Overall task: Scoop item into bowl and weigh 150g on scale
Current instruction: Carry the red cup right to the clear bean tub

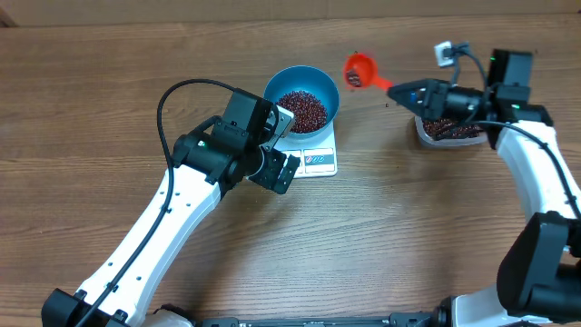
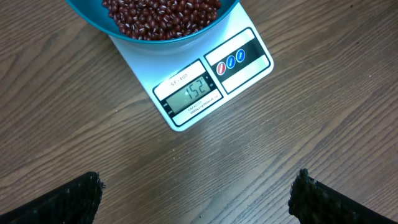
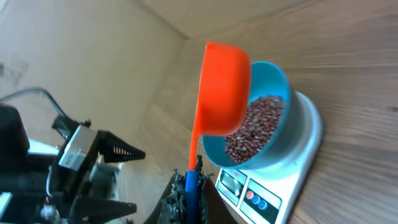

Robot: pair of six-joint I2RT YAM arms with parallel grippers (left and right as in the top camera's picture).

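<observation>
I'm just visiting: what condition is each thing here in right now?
Scale: switched on, display reads 152.
Bowl: on the scale, partly filled with beans.
Scoop: held in the air by its handle.
Tub: holds more beans.
Left end effector: open, holding nothing.
Right end effector: shut on the scoop's handle.

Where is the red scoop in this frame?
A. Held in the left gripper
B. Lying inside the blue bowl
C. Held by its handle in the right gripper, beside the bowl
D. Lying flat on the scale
C: the right gripper is shut on the handle of the red scoop, whose cup is off the table between the blue bowl and the clear tub.
</observation>
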